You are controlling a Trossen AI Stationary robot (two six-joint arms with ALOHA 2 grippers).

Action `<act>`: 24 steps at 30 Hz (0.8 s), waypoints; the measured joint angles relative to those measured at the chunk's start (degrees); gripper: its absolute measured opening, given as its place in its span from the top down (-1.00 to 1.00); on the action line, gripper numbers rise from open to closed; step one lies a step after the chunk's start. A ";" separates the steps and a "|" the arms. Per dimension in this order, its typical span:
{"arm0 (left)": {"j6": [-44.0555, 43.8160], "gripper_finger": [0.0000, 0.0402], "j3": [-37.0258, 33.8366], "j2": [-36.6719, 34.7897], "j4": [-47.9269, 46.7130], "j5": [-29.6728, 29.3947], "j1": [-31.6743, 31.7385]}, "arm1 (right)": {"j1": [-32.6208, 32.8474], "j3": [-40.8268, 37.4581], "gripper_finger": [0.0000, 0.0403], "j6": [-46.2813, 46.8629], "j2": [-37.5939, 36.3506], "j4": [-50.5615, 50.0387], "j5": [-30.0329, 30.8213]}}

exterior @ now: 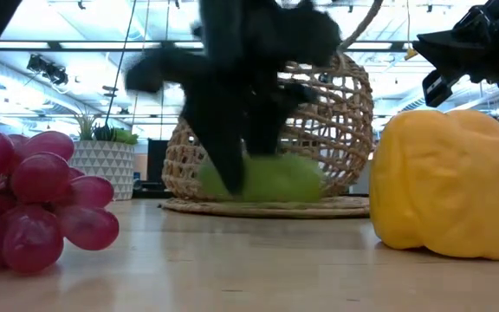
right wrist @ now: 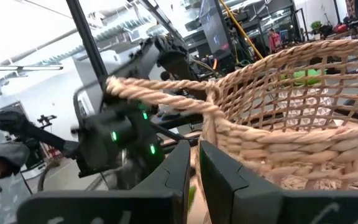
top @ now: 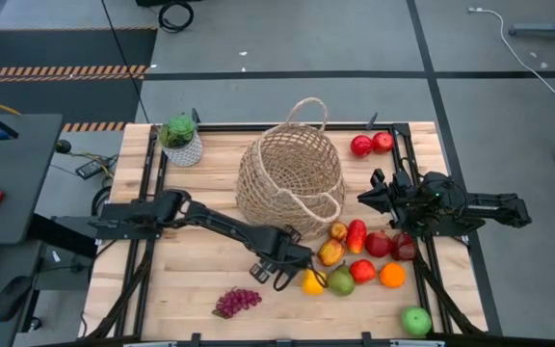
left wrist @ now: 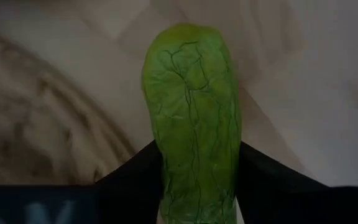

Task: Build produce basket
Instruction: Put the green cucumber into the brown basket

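- Just in front of the large round tan wicker basket, the left tool grips a veined green vegetable between its fingers.
- At the desk's right edge, the right tool waits, fingers closed on nothing.

We see the basket mid-table, the plant pot to its left, two apples to its right. Nearer us lies a fruit cluster, with grapes to its left.
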 joint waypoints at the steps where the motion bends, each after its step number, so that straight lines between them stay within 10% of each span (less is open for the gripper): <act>1: -1.26 0.19 0.01 -1.47 -1.18 0.37 -0.09 | 0.01 0.00 0.79 -0.01 0.00 0.01 -0.01; 14: -13.81 0.17 0.02 -19.64 -4.87 3.06 -1.63 | 0.02 0.00 0.79 -0.02 0.00 0.01 -0.02; 24: -16.14 0.17 0.02 -32.01 -5.05 -6.09 -0.46 | 0.02 0.00 0.79 -0.01 0.00 0.01 -0.02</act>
